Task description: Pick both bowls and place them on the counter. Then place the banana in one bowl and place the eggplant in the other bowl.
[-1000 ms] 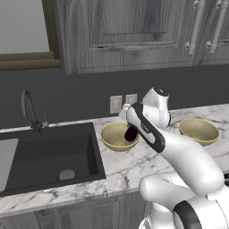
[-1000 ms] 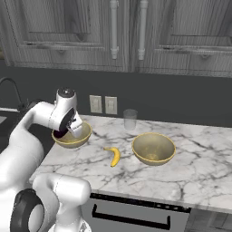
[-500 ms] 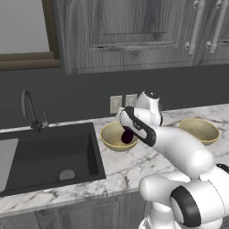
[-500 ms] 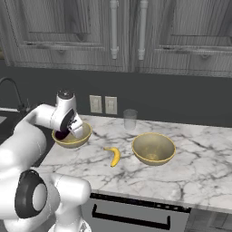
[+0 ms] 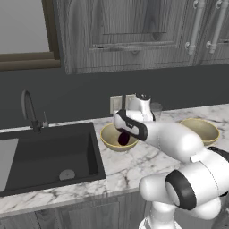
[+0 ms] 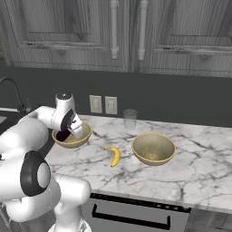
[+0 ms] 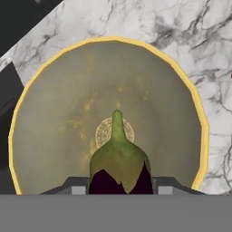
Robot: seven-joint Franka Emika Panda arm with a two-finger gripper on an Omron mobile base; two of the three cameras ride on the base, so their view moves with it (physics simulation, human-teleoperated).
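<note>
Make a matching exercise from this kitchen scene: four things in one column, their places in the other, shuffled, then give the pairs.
Things:
1. eggplant
2. banana
3. drinking glass
4. bowl on the right

Places:
A. stands near the back wall
B. lies on bare marble between the bowls
C. sits empty
D. between the gripper fingers, over the bowl by the sink

Pairs: 1-D, 2-B, 3-A, 4-C

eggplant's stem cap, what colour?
Olive green, over the dark purple eggplant; clearest in the hand view.
</note>
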